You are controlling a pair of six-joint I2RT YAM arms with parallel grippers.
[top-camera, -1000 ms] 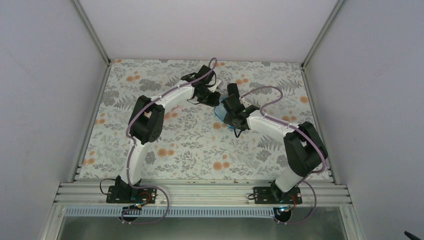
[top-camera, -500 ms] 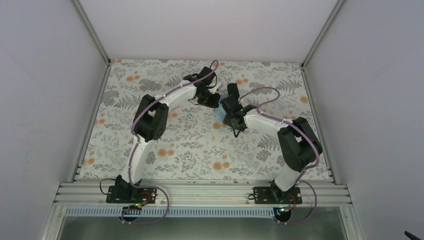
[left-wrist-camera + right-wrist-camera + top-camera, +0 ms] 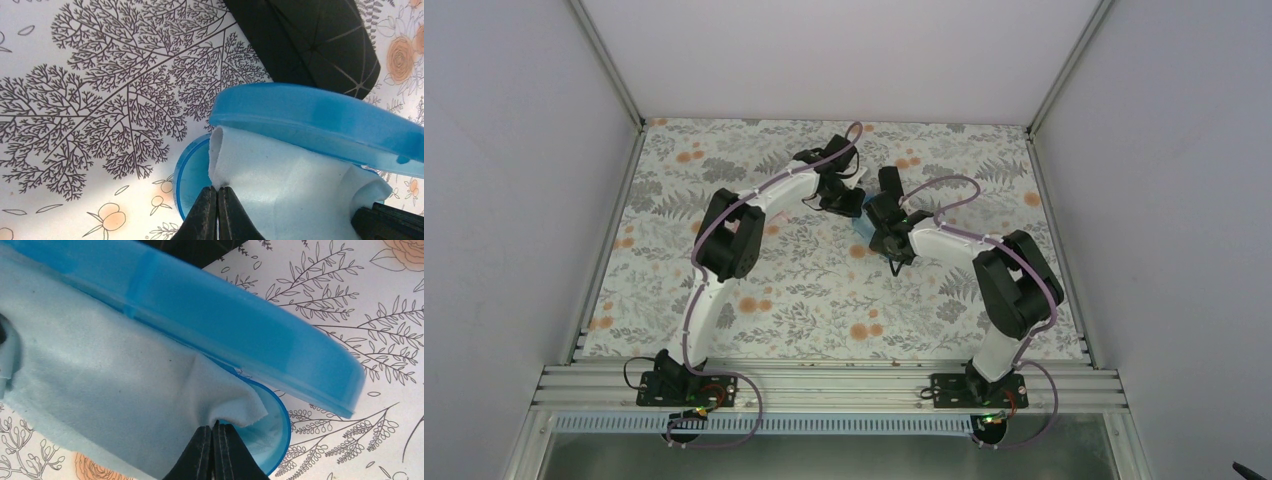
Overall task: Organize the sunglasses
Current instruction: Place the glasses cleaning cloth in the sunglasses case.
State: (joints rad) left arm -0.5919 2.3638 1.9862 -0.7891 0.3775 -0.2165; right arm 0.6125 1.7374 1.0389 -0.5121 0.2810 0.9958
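Top view: both arms reach to the middle of the far half of the table (image 3: pixel 724 300), their wrists close together over the case.

Left gripper (image 3: pixel 218 200): jaws pressed together, pinching a fold at the edge of the cloth (image 3: pixel 280 185). The pinch sits just beside the rim of the case base (image 3: pixel 186 175).

Right gripper (image 3: pixel 214 434): jaws pressed together, pinching the cloth at its opposite edge, right at the base rim.

Case: glossy blue, open. The lid (image 3: pixel 310 117) stands tilted up over the base. The cloth is light blue and lies in the open case, stretched between the two pinches. It spills over the base rim on the side facing the right wrist camera.

A black rounded shape (image 3: pixel 310 40) lies on the table beyond the lid. I cannot tell what it is.

Sunglasses: not made out in any view. The cloth covers the inside of the case, so I cannot tell whether they lie beneath it.
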